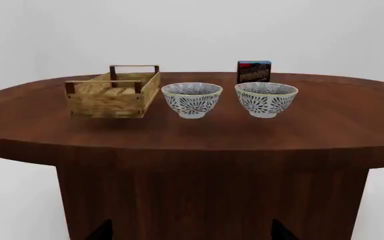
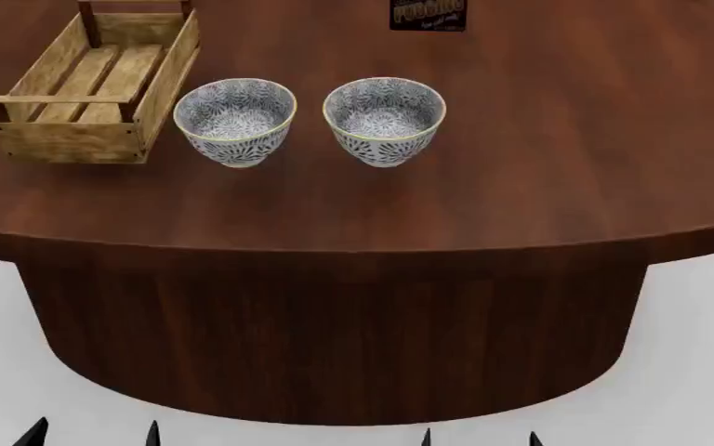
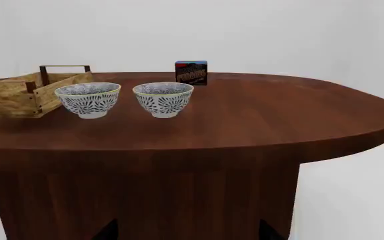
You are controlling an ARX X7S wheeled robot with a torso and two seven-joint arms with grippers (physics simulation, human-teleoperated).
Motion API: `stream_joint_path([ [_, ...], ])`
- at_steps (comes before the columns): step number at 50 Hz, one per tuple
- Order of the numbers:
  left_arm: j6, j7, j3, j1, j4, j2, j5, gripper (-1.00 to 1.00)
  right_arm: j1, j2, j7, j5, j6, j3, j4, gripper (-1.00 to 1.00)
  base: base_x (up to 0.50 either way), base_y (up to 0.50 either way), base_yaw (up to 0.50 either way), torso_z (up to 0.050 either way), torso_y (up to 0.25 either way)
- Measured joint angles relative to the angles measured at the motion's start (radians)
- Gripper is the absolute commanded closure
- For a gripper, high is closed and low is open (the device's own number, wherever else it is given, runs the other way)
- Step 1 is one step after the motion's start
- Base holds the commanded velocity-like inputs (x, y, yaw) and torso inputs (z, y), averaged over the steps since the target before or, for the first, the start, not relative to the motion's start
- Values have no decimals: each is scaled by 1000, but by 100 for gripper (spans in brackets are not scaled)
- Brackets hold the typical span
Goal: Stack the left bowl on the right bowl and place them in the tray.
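Two patterned blue-white bowls stand side by side on the dark wood table [image 2: 519, 186]: the left bowl [image 2: 234, 121] and the right bowl [image 2: 385, 119]. The light-wood slatted tray [image 2: 90, 88] sits just left of the left bowl and holds nothing. All three also show in the left wrist view, with tray [image 1: 114, 93], left bowl [image 1: 192, 99] and right bowl [image 1: 266, 98], and in the right wrist view, with left bowl [image 3: 88, 99] and right bowl [image 3: 163, 98]. My left gripper [image 2: 93, 435] and right gripper [image 2: 479, 439] are open and empty, low in front of the table.
A dark pudding box [image 2: 428, 14] stands at the table's far side behind the right bowl. The table's curved front edge and its solid pedestal [image 2: 332, 334] lie between my grippers and the bowls.
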State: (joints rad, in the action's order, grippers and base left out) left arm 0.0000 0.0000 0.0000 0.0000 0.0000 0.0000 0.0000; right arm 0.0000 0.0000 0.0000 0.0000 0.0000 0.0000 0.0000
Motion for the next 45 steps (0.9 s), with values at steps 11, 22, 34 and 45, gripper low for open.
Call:
stream_joint_path([
  [11, -4, -22, 25, 1, 19, -23, -25, -100, -5, 24, 20, 35, 3, -15, -25, -100, 0, 0, 0, 0, 0],
  [22, -43, -42, 41, 4, 89, -43, -71, -100, -23, 51, 42, 60, 34, -44, -103, -100, 0, 0, 0, 0, 0],
  [34, -224, -67, 55, -82, 294, -72, -134, -100, 32, 106, 69, 75, 247, -48, -360, -100, 0, 0, 0, 0, 0],
  [45, -427, -109, 31, -183, 492, -106, -196, -100, 103, 157, 93, 91, 485, -21, -605, -100, 0, 0, 0, 0, 0],
])
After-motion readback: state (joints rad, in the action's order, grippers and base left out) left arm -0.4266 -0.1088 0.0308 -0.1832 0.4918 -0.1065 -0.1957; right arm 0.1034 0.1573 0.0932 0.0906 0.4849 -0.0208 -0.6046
